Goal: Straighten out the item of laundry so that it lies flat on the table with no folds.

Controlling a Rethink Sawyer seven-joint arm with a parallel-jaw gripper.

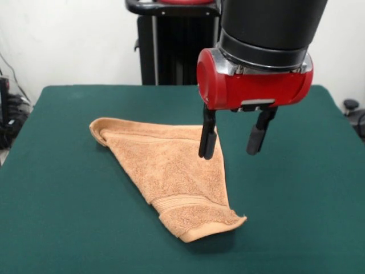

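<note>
The towel (171, 171) lies folded into a triangle on the table (63, 194); unfolding is all left. The gripper (232, 145) hangs spread wide, empty.

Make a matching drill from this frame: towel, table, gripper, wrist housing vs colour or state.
Column 1:
1. towel
2. table
3. gripper
4. wrist housing

Column 2:
A. red, above the black fingers
B. open, over the towel's right edge
C. dark green, bearing the cloth
D. orange-tan, folded into a rough triangle

Pairs: 1-D, 2-C, 3-B, 4-A
</note>
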